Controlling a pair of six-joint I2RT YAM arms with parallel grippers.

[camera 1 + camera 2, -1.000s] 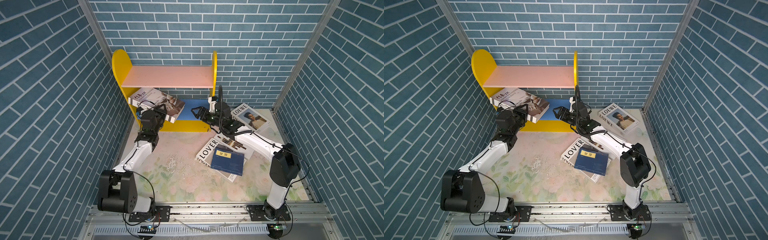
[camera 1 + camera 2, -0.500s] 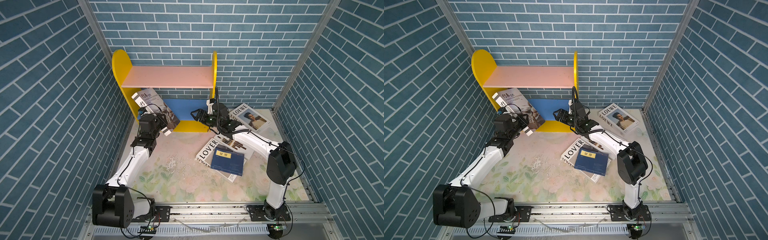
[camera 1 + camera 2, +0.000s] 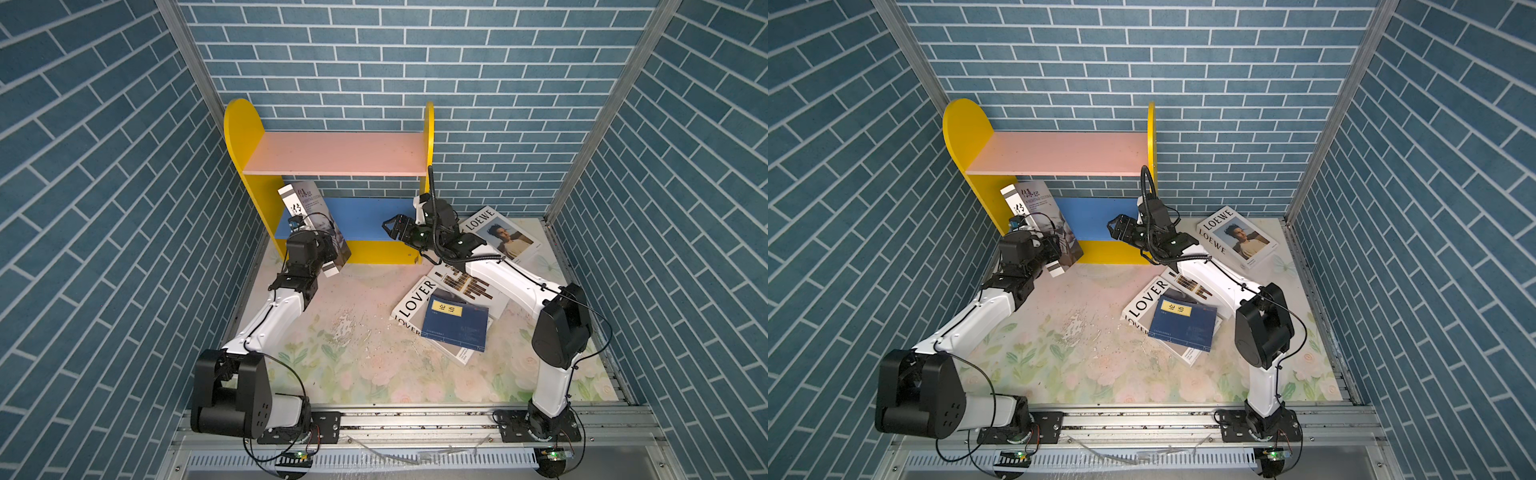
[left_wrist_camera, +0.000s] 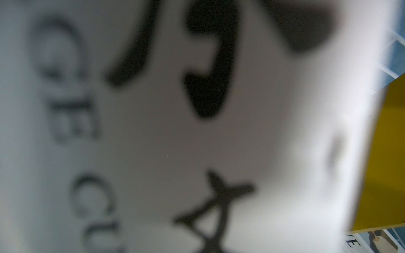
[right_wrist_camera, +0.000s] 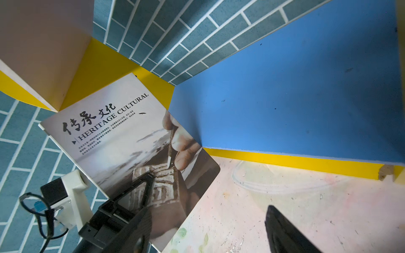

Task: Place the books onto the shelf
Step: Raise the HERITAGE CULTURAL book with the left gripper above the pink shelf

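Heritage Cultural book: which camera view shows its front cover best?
The right wrist view: the Heritage Cultural book shows most of its cover, title sharp. Both top views show the book small and tilted. The left wrist view gives only blurred lettering.

A robot lab's staged test cell; brick-print wall panels (image 3: pixel 104 208) framed by aluminium posts (image 3: pixel 189 62) box in a floral-print mat (image 3: pixel 353 374); the left arm (image 3: pixel 270 320) and right arm (image 3: pixel 511 282) are bolted to a metal rail (image 3: pixel 415 420).

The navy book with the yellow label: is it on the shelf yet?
No, the navy book lies flat on the LOVER book on the table, in front of the shelf.
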